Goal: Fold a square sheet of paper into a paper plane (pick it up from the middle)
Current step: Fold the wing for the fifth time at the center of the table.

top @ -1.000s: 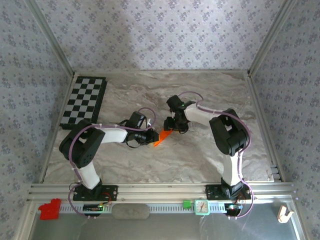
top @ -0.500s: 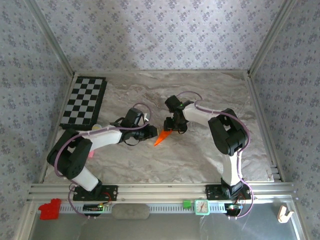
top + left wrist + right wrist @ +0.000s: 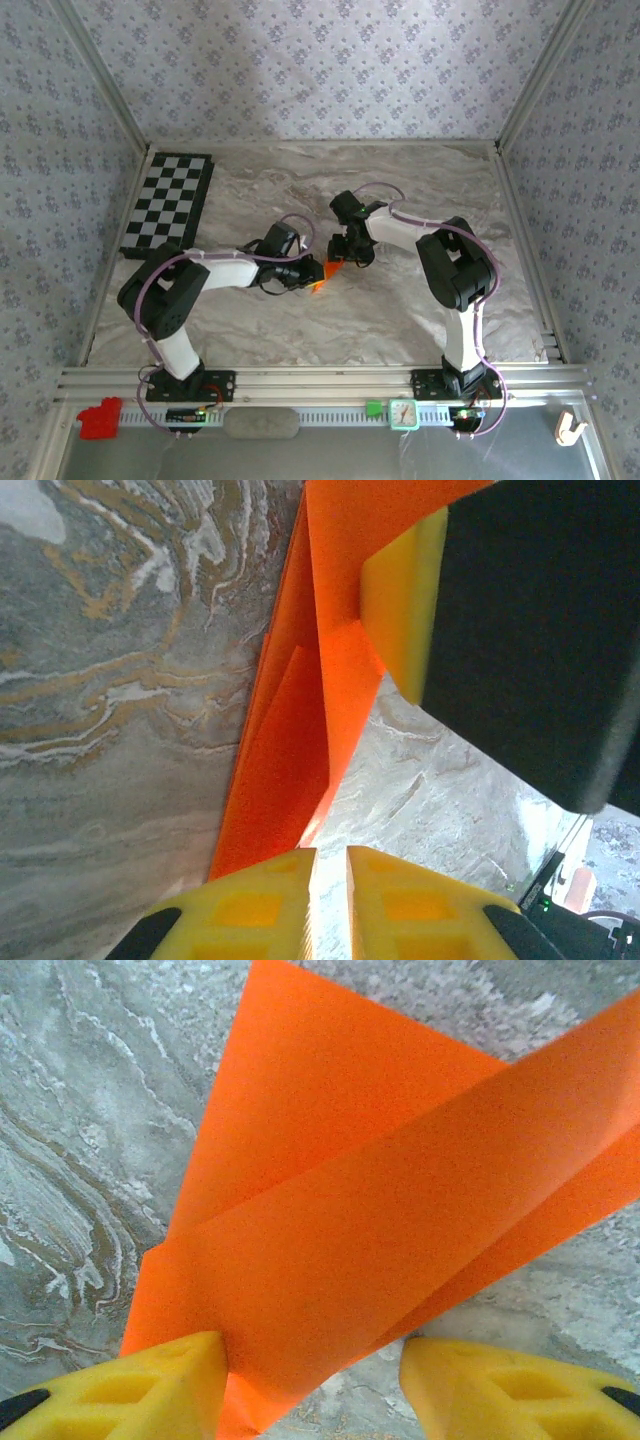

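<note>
Top external: the paper plane (image 3: pixel 324 272), half folded, lies at the tabletop's (image 3: pixel 400 320) middle, well apart from the checkerboard (image 3: pixel 168 203) at the far left corner. The left gripper (image 3: pixel 310 272) and right gripper (image 3: pixel 340 260) close in from opposite sides, probably one to steady and one to crease.
Left wrist: the yellow fingers (image 3: pixel 250 905) are drawn almost together at the paper's edge (a slit of light between them); whether they nip it cannot be told.
Right wrist: the jaws are spread, straddling the layered flaps. One finger (image 3: pixel 170 1380) touches the paper, so it is bracing, not grasping.
</note>
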You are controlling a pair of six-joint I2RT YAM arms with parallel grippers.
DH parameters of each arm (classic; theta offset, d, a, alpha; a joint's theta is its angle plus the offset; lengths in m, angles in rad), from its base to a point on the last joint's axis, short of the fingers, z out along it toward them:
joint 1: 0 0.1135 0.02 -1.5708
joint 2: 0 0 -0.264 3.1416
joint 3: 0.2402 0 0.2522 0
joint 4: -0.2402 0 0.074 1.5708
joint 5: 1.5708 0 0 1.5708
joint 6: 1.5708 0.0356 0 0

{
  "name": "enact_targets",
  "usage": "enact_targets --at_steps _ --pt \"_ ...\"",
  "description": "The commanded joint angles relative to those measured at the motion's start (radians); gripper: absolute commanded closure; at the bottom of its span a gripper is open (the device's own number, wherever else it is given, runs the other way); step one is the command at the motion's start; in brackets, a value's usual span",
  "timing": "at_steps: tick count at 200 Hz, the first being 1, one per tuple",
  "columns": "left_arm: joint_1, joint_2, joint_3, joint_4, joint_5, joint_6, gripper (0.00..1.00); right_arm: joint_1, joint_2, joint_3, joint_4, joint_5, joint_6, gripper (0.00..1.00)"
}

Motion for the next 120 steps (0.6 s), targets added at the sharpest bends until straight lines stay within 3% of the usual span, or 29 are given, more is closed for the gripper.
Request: enact_targets --at_steps 1,81,120 --pt "-0.005 0.013 0.037 0.001 0.006 -0.002 0.84 0.001 0.124 -0.069 -0.024 0.038 0.012 0.45" --pt "-0.020 -0.082 0.048 -0.076 -0.038 0.029 0.83 0.003 0.131 -0.063 -0.036 0.046 0.023 0.45" --pt "-0.047 -0.056 0.056 -0.070 -0.051 0.023 0.83 0.003 0.138 -0.060 -0.038 0.040 0.039 0.45"
